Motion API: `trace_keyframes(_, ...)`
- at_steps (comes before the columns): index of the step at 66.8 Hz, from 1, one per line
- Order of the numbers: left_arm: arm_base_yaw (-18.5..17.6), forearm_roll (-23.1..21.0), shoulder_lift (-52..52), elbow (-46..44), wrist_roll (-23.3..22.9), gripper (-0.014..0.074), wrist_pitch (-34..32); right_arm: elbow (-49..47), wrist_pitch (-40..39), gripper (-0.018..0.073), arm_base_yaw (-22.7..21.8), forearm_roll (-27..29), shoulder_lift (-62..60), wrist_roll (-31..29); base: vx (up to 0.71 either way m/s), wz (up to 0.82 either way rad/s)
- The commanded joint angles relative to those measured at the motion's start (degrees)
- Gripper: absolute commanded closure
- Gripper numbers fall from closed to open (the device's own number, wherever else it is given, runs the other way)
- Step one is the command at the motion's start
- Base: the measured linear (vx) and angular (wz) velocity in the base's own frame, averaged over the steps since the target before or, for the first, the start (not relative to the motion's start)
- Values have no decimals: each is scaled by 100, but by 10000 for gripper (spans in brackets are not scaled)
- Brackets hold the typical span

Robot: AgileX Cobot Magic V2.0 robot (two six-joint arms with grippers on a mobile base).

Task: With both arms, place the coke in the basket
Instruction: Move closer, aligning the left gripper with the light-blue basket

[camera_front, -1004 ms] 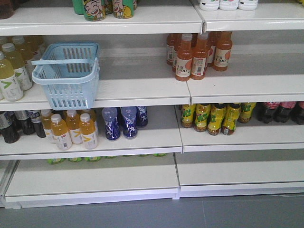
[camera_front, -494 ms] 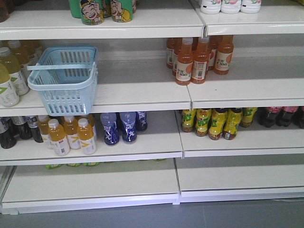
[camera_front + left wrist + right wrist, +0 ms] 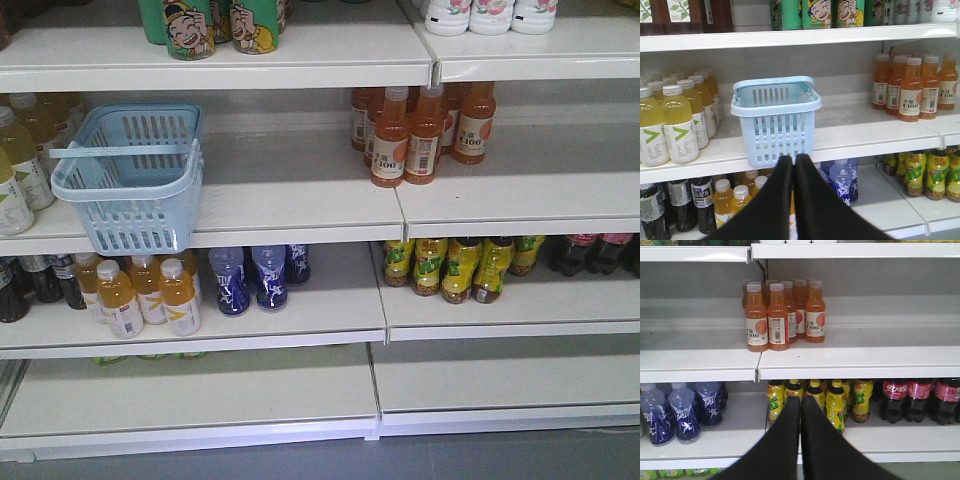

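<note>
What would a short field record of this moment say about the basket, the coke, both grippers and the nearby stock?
basket: upright at the front edge of the middle shelf, nothing seen inside
coke: dark bottles with red labels, lower shelf, far right
left gripper: jaws together, empty, pointing at the basket from below its front wall
right gripper: jaws together, empty, facing the lower shelf
beside basket: yellow drink bottles on its left, orange drink bottles further right

One basket, one left tool, one right tool.
</note>
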Motion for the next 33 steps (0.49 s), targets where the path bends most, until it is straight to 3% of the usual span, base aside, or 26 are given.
trace_keyframes(1,-18,-11,-115,25,8,603,-458,83,-424,568,15,-44,-83,0,5,0)
trace_keyframes(33,-18,-11,-115,25,8,603,-458,83,-424,568,15,-44,-83,0,4,0)
